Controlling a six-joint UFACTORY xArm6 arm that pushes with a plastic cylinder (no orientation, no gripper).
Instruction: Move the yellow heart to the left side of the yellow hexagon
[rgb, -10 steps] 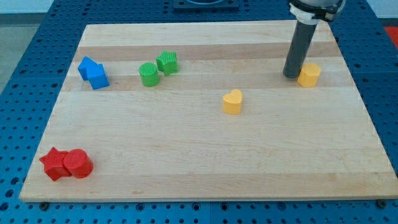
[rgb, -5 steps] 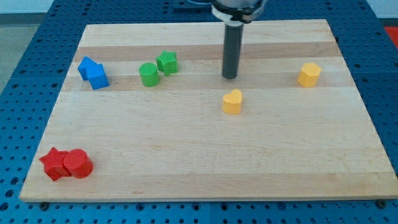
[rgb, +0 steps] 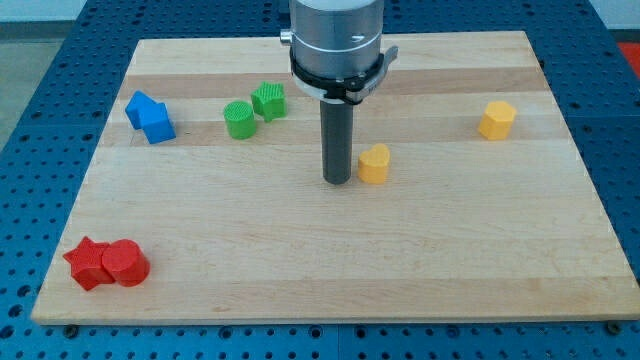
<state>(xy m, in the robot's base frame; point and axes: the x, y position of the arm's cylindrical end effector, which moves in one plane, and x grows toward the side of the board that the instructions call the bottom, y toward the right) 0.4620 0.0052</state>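
Observation:
The yellow heart (rgb: 375, 164) lies near the middle of the wooden board (rgb: 330, 250). The yellow hexagon (rgb: 496, 119) lies toward the view's upper right, well apart from the heart. My tip (rgb: 337, 181) rests on the board just to the left of the yellow heart, close to it or touching it; I cannot tell which. The dark rod rises from the tip to the arm's grey end at the view's top.
Two green blocks (rgb: 254, 109) sit together at the upper left of centre. Two blue blocks (rgb: 150, 116) sit at the far left. A red star (rgb: 87, 263) and a red cylinder (rgb: 125, 264) sit at the lower left. Blue pegboard surrounds the board.
My tip has moved from beside the yellow hexagon leftward across the board, then down to the left side of the yellow heart. No block has visibly moved.

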